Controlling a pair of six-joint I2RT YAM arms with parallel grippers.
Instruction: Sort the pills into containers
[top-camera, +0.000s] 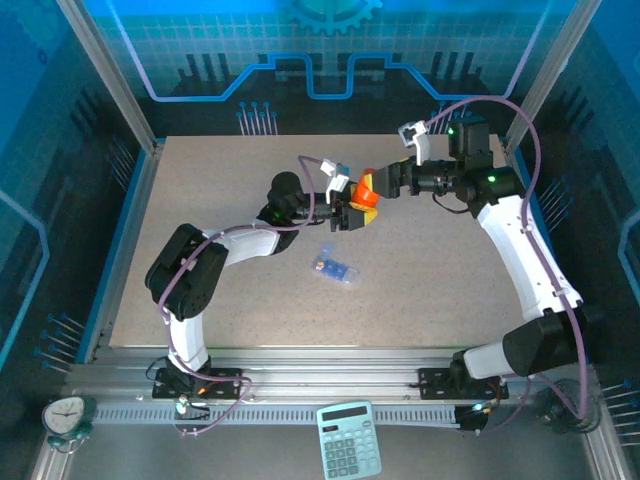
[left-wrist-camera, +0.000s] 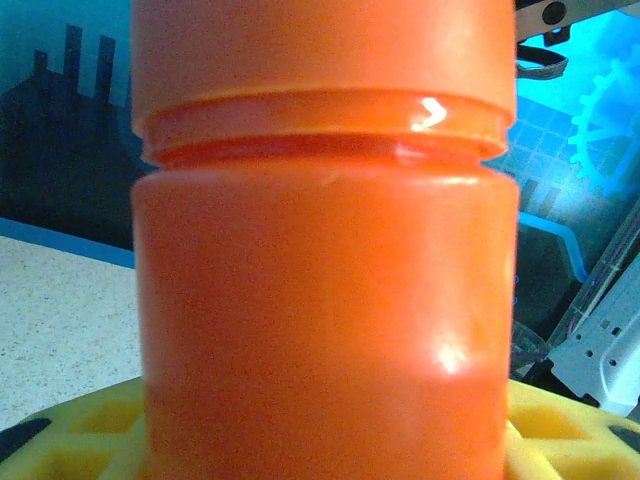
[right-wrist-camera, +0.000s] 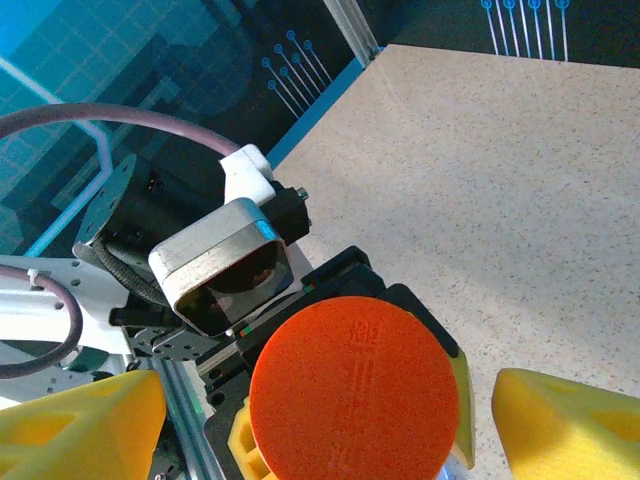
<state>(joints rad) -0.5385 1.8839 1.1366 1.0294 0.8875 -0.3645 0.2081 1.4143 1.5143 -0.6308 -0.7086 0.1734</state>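
Note:
My left gripper (top-camera: 352, 212) is shut on an orange bottle (top-camera: 366, 193), held above the middle of the table. In the left wrist view the bottle (left-wrist-camera: 325, 300) stands upright with its cap (left-wrist-camera: 320, 50) on, between my yellow fingers (left-wrist-camera: 70, 430). My right gripper (top-camera: 374, 185) is at the cap from the right and open. In the right wrist view its yellow fingers (right-wrist-camera: 80, 425) stand either side of the round orange cap (right-wrist-camera: 355, 395), apart from it. The containers, a small blue-tinted pill box (top-camera: 335, 267), lie flat on the table nearer me. The pills are hidden.
The speckled table (top-camera: 220, 180) is walled by a metal frame and blue panels. In the right wrist view the left wrist's camera housing (right-wrist-camera: 225, 265) sits just beyond the cap. A calculator (top-camera: 348, 440) and a small clock (top-camera: 68, 415) lie off the table's near edge.

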